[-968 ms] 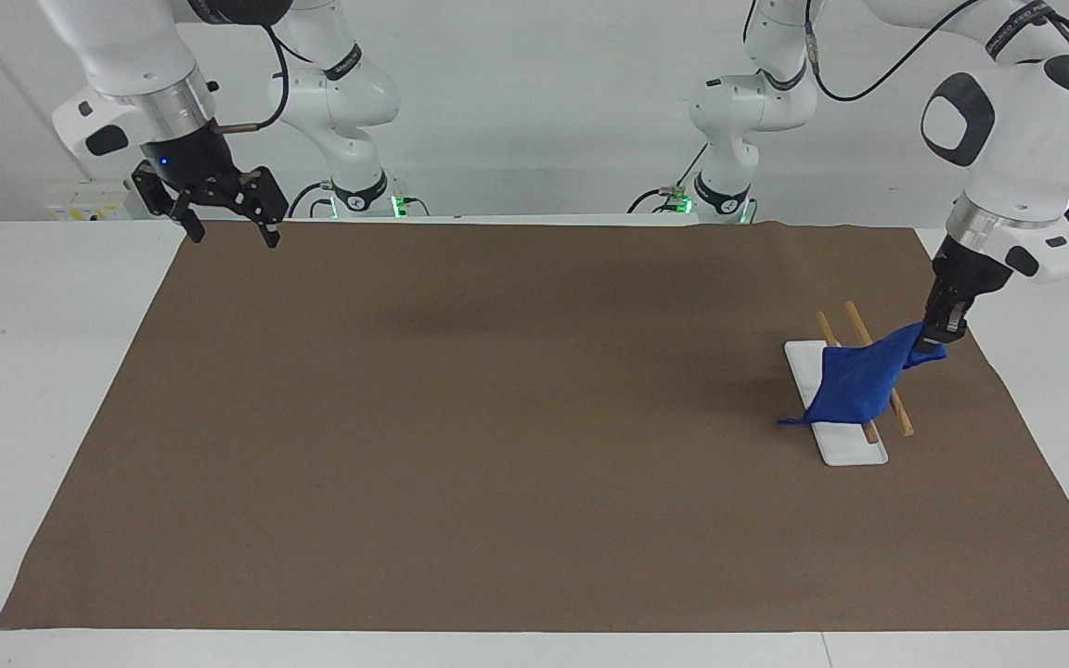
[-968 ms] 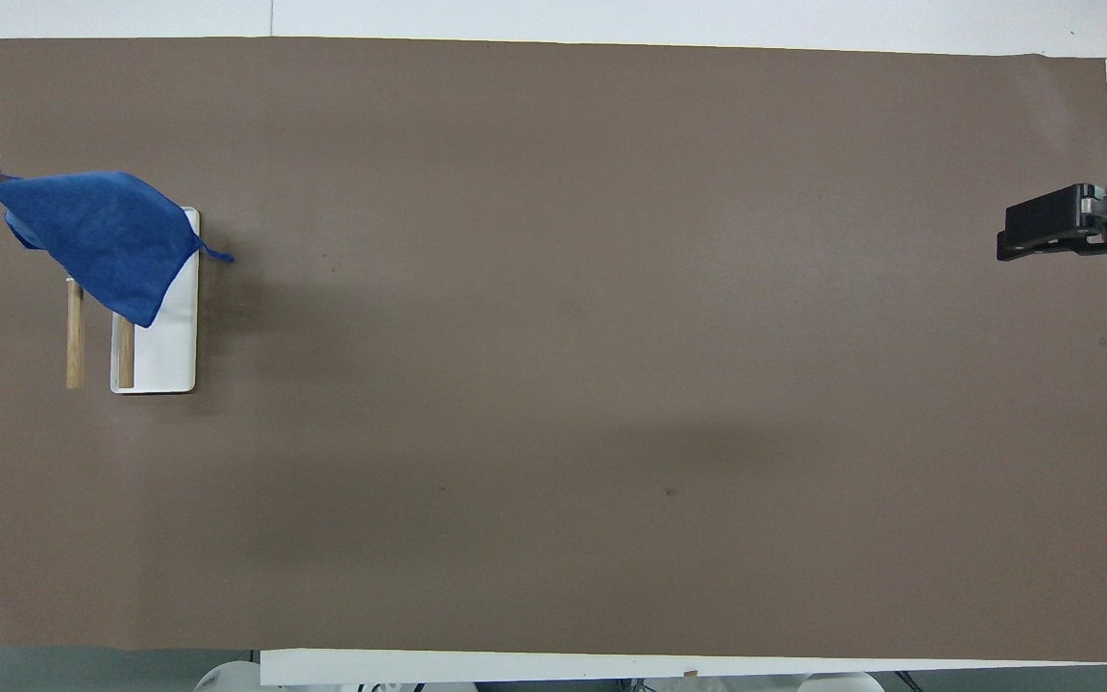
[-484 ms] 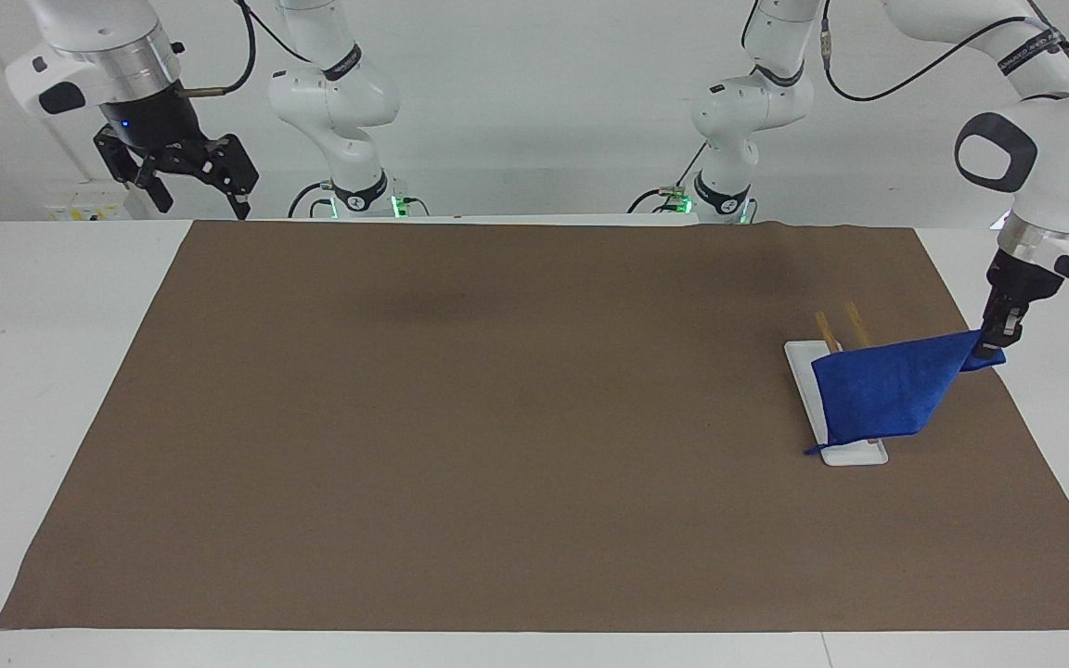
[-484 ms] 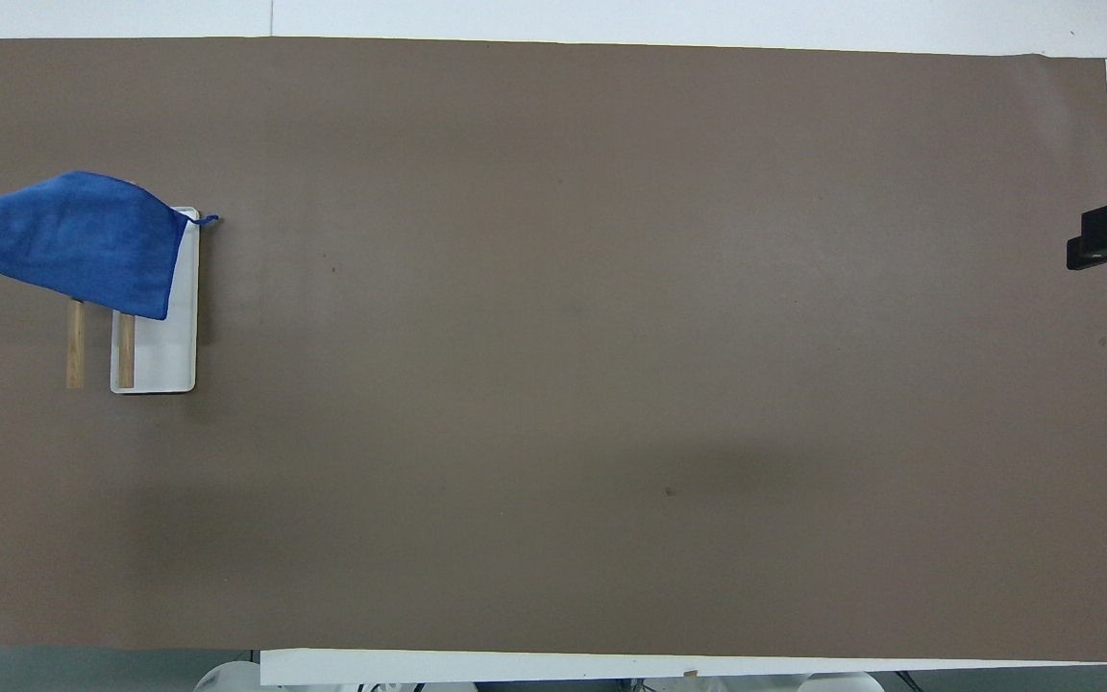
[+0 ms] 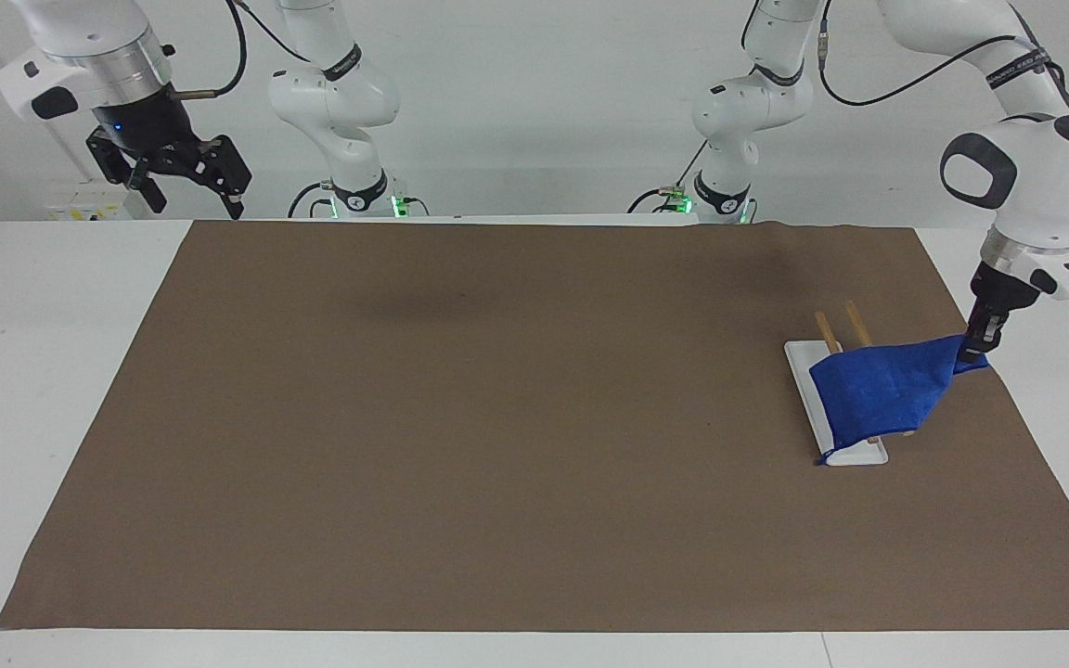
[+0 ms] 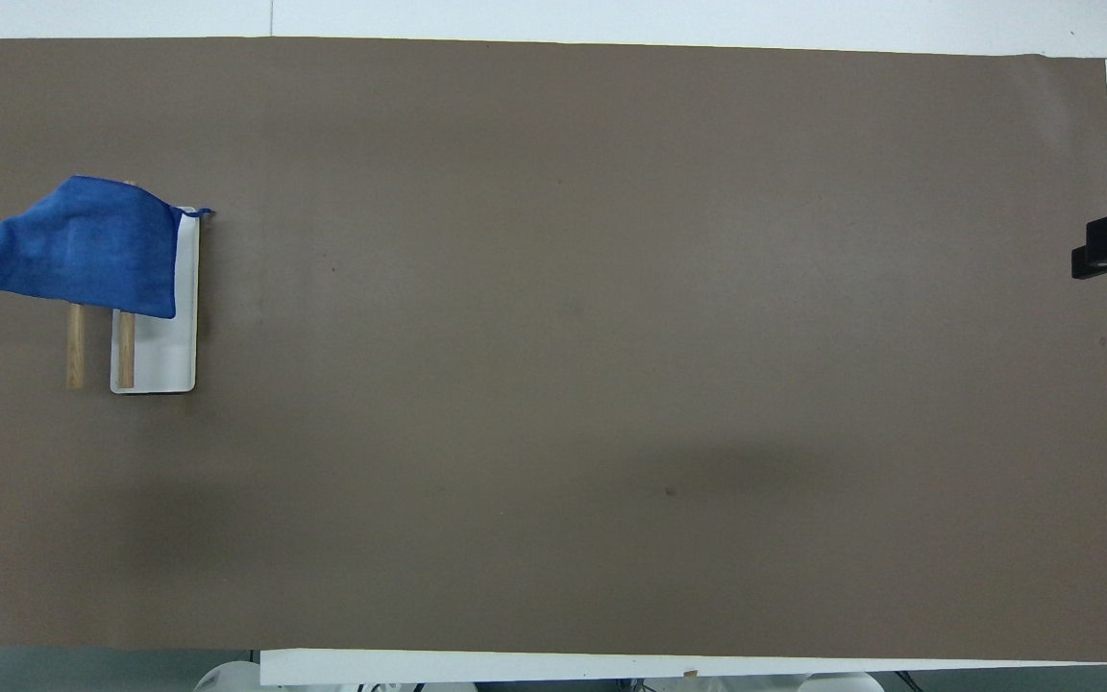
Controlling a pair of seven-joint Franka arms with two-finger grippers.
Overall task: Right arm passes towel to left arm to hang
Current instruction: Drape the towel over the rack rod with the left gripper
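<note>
- Where your one soft blue towel [image 5: 878, 394] drapes, two wooden rods [image 5: 826, 331] cross a flat white rack [image 5: 859, 454].
- Left gripper [image 5: 972, 353] pinches its corner.
- Right gripper [image 5: 184, 190] hangs spread, holding nothing, over the brown mat [image 5: 497, 417] corner.

The towel [image 5: 878, 394] is a small bright-blue cloth, and it's draped over the white rack [image 5: 855, 453] down at the left arm's end of the surface. It's spread over the rack's two wooden rails [image 5: 857, 323], covering their farther part, with the rail ends nearer the robots poking out bare. One corner is pulled out sideways and up, pinched in the left gripper [image 5: 972, 353], so the cloth tapers to a point there. The little corner loop [image 6: 204, 212] sticks out at the rack's farther end. The left arm [image 5: 1026, 176] comes down over the edge of the brown mat. The right arm [image 5: 89, 56] waits, gripper [image 5: 189, 197] up with fingers spread, over its own end of the surface.
</note>
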